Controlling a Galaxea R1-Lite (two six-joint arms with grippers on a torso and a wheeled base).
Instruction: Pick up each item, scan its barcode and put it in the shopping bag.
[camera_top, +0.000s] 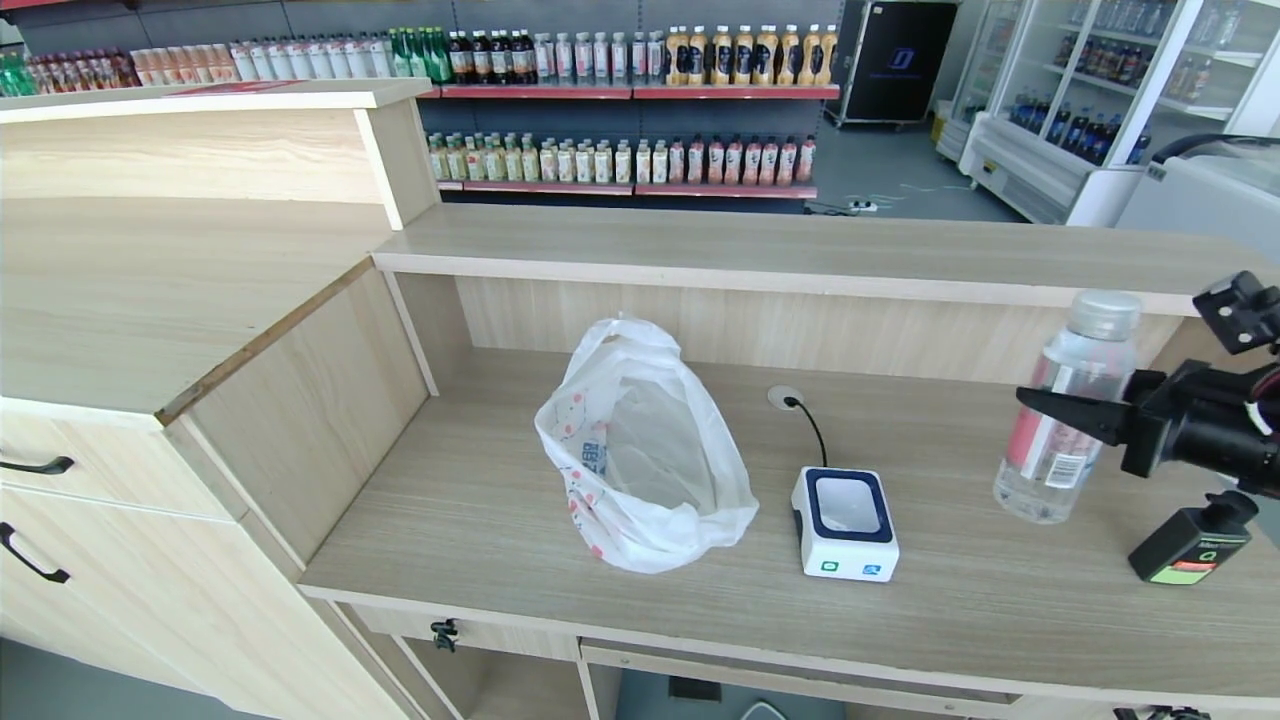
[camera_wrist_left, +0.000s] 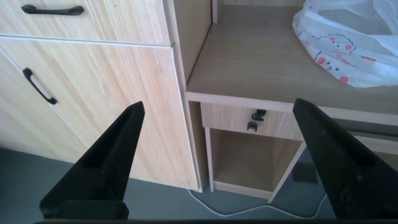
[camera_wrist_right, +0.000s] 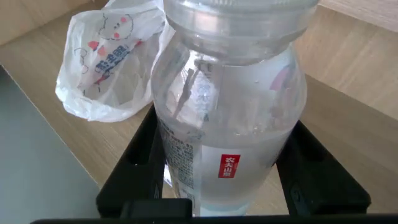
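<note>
1. The right tool (camera_wrist_right: 227, 171) is clamped on the clear water bottle (camera_top: 1085, 350), one finger on each side of its labelled body.
2. Its arm comes in level from the right. The bottle is near upright, right of the scanner (camera_top: 845, 520), above the surface (camera_top: 480, 530).
3. The left tool (camera_wrist_left: 217, 155) is spread wide and grips nothing, high before the cabinet front.
4. The shopping bag (camera_top: 640, 450) stands open, left of the scanner.

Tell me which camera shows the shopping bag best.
The head view: the whole bag stands open on the counter. The left wrist view catches one cut-off side; the right wrist view shows it partly behind the bottle.
</note>
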